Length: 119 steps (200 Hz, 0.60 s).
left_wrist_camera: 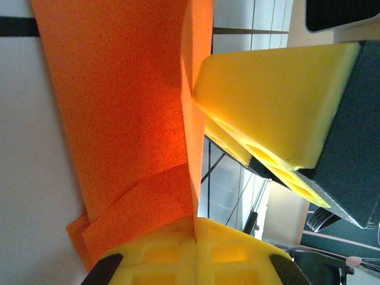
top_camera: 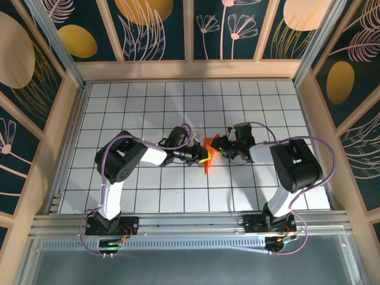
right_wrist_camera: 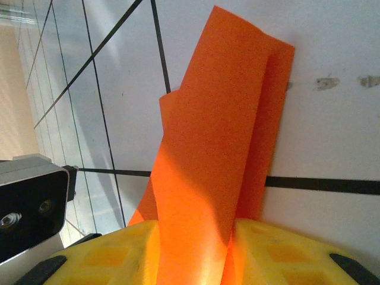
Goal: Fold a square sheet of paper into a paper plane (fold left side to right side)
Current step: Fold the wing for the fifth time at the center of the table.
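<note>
White table (top_camera: pixel 148 196), floral walls (top_camera: pixel 157 29), orange paper (top_camera: pixel 207 157).

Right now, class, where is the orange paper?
In the overhead view the orange paper is near the middle of the table, held by the left gripper on its left with the right gripper's part-open fingers around it on its right.

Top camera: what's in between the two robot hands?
The folded orange paper sits between the left gripper and the right gripper. The top view shows this, and the wrist views show the left fingers pinching it and the right fingers part open around it.
</note>
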### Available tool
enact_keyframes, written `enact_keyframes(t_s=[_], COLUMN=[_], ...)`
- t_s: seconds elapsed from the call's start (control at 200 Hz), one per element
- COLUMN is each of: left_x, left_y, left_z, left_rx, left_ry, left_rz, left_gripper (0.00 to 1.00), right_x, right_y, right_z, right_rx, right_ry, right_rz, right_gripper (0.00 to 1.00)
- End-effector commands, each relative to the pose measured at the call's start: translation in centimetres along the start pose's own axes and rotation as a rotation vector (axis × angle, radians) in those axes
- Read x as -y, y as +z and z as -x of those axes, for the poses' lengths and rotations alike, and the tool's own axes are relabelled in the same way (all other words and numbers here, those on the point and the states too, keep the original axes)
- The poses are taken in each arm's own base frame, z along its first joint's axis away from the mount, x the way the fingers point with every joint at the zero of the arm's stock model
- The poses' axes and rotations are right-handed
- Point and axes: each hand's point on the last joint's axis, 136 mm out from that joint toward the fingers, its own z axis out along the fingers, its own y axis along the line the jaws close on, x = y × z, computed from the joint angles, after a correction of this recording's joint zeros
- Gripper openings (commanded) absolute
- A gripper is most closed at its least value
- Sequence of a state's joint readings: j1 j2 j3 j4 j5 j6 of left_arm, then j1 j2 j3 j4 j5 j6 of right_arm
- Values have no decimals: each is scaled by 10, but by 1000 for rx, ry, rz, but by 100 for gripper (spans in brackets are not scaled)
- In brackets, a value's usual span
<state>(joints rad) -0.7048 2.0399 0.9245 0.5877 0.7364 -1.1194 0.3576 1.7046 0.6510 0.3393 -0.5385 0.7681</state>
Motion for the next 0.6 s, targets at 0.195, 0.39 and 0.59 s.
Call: enact_keyframes(t_s=[0.195,0.39,0.59], left_x=[-7,-4,-6], left_y=[-2,-14,-22], left_z=[-2,8,20], left_rx=[1,37,60], left_ry=[-8,12,15], left_rz=[-5,11,20], left_gripper=[14,24,28], right_x=[18,17,19], right_y=[12,12,13], right_z=[-6,-5,-6], right_rx=[-22,-22,-27], right_ry=[3,-1,-4], right_rz=[-82,-81,-89], right_gripper=[37,37,37])
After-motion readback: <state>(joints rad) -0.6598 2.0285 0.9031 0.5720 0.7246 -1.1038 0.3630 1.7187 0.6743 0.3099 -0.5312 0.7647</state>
